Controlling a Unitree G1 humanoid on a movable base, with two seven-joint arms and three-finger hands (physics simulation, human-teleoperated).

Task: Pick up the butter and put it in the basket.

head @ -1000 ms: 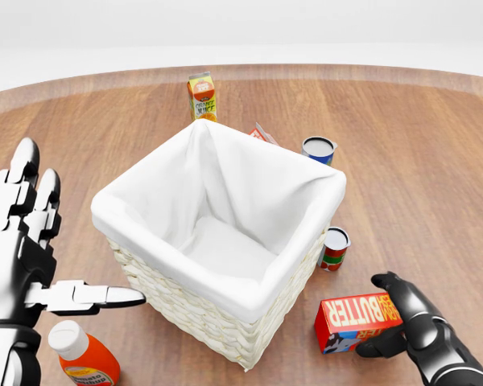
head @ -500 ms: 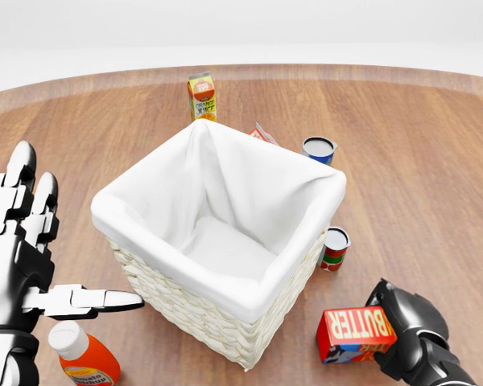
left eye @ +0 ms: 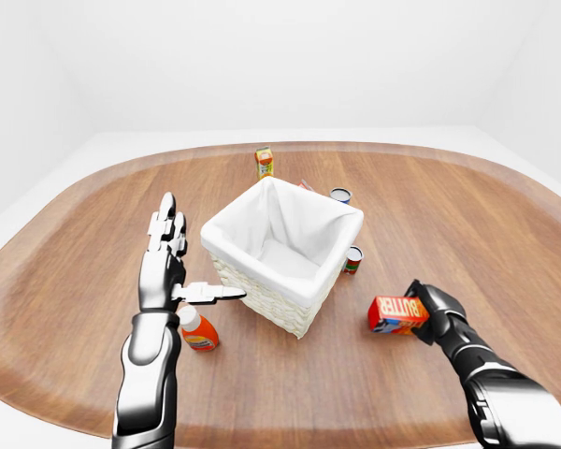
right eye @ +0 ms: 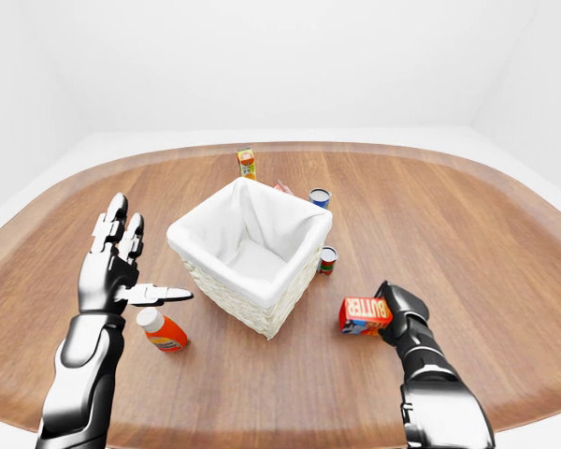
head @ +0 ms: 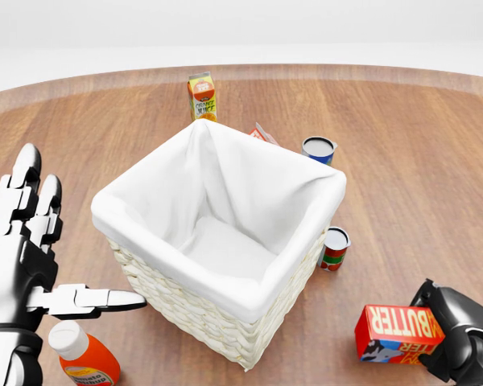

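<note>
My left hand (head: pixel 20 265) is glossy white over black jointed segments on a silver-grey forearm, while my right hand (head: pixel 459 334) is shiny black, rounded at the knuckles, above a grey ribbed forearm.

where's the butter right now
In the head view the butter is at bottom right, held in the right hand, right of the basket.

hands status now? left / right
Left hand: open, fingers spread, holding nothing.
Right hand: closed on the butter box.
</note>
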